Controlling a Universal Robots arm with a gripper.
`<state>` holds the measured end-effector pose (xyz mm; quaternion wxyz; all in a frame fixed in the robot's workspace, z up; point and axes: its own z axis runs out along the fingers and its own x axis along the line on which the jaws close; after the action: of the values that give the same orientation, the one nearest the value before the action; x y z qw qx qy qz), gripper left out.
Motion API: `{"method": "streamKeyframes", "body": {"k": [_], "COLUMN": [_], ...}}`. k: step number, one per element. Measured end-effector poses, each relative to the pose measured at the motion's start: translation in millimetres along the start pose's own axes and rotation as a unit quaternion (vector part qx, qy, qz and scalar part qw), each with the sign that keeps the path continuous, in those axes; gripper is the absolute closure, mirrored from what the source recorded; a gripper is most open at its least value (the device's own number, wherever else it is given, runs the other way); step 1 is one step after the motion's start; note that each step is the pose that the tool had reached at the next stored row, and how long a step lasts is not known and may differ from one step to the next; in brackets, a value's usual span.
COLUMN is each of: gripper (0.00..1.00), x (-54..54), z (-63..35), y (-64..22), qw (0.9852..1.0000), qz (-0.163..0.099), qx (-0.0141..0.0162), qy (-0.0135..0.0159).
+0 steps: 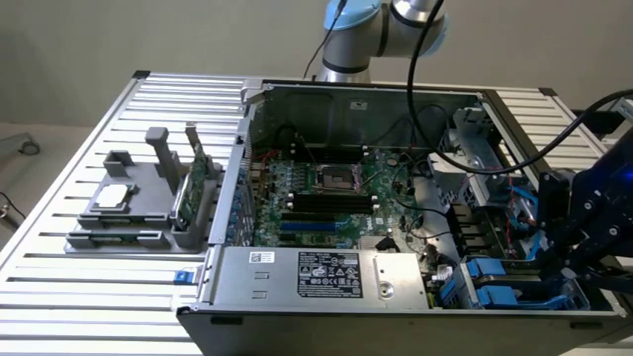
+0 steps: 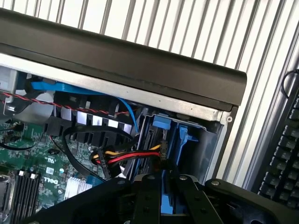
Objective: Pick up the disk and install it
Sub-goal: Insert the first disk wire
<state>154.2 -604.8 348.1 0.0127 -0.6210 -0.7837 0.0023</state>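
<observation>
In the wrist view my gripper [image 2: 166, 187] hangs over the drive bay [image 2: 187, 135] at a corner of the open computer case. Its two dark fingers [image 2: 147, 198] stand close together with a blue-edged piece between them. I take this piece for the carrier frame of the disk [image 2: 170, 205], held upright on its thin edge; its metal face and label are hidden. In the exterior view the gripper [image 1: 565, 256] sits at the case's front corner on that view's right. A blue data cable shows beside it, above the blue bay carriers [image 1: 491, 282].
Red, yellow and black power wires [image 2: 126, 156] and a blue data cable [image 2: 130, 109] run just beside the bay. The power supply [image 1: 327, 274] and motherboard [image 1: 327, 189] fill the case. A grey fixture [image 1: 138, 219] stands on the slatted table, with a keyboard [image 2: 285, 158] past the case.
</observation>
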Motion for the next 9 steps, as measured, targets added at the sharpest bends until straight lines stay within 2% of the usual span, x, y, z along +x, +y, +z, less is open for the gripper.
{"method": "streamKeyframes", "body": {"k": [9], "gripper": [0.83], "x": [1.6], "z": [0.0], "y": [-0.7], "qw": [0.9999], "qz": [0.016], "qx": [0.0000], "qy": [-0.0006]}}
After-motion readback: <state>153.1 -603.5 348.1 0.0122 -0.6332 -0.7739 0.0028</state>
